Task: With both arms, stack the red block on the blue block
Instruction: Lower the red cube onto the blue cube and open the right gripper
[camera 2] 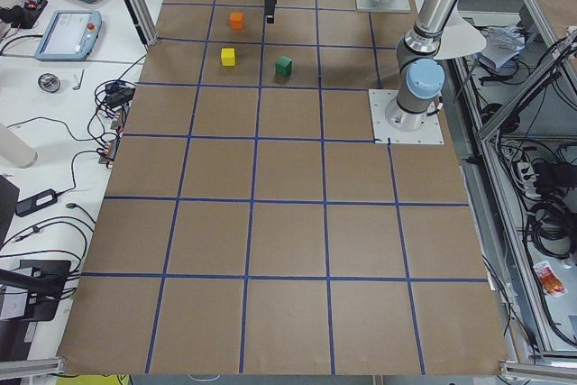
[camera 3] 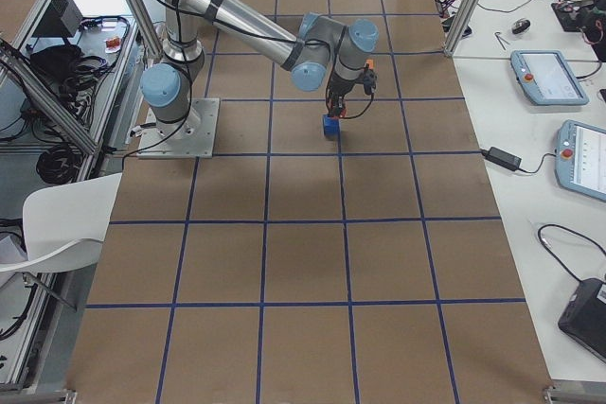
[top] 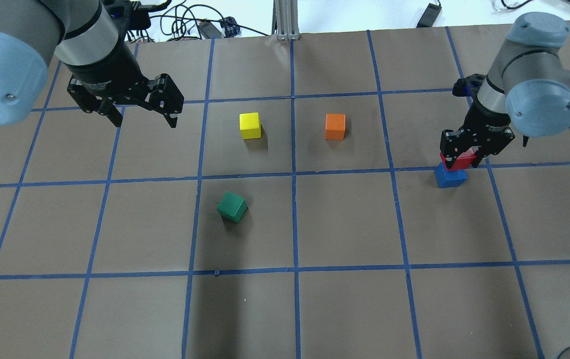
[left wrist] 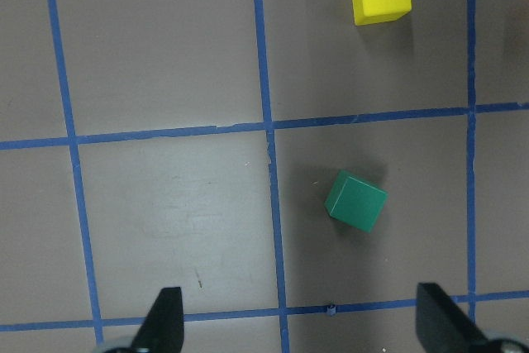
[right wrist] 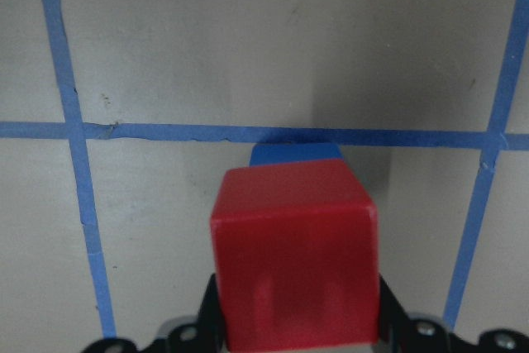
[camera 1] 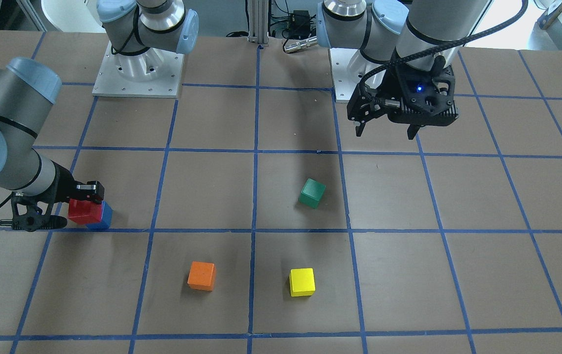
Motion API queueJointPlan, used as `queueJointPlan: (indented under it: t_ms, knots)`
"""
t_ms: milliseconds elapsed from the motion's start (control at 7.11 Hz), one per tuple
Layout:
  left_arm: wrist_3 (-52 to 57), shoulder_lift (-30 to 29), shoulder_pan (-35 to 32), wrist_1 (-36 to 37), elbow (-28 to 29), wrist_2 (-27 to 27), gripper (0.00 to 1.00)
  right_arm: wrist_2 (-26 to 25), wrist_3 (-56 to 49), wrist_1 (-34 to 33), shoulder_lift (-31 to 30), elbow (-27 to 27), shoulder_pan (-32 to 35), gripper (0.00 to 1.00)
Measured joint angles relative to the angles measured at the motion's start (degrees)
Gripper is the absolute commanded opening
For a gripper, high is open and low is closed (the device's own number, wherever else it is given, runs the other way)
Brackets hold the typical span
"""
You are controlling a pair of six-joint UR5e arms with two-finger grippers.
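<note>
The red block [camera 1: 81, 211] is held above the blue block [camera 1: 103, 216] at the table's right side, a little offset from it. My right gripper [camera 1: 86, 196] is shut on the red block [top: 459, 160] from above, over the blue block [top: 449, 177]. In the right wrist view the red block [right wrist: 293, 254] fills the space between the fingers, and only a strip of the blue block [right wrist: 296, 153] shows beyond it. My left gripper [top: 145, 122] is open and empty, held above the table's left side.
A green cube [top: 232, 207] lies tilted near the middle, and also shows in the left wrist view [left wrist: 355, 200]. A yellow cube [top: 250, 125] and an orange cube [top: 335, 126] stand farther out. Blue tape lines grid the brown table [top: 344, 224].
</note>
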Motion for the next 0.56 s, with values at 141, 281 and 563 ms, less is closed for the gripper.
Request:
queueJointPlan:
  t_ms: [141, 281, 563]
  knots:
    - [0.0, 0.0, 0.01, 0.0, -0.01, 0.01, 1.0, -0.12, 0.35, -0.04, 0.22, 0.14, -0.03, 0.0]
    - [0.0, 0.0, 0.02, 0.0, -0.02, 0.01, 1.0, -0.17, 1.01, -0.06, 0.28, 0.43, -0.05, 0.0]
    - [0.0, 0.0, -0.01, -0.03, -0.06, -0.05, 1.0, -0.2, 1.77, -0.07, 0.27, 0.82, -0.07, 0.0]
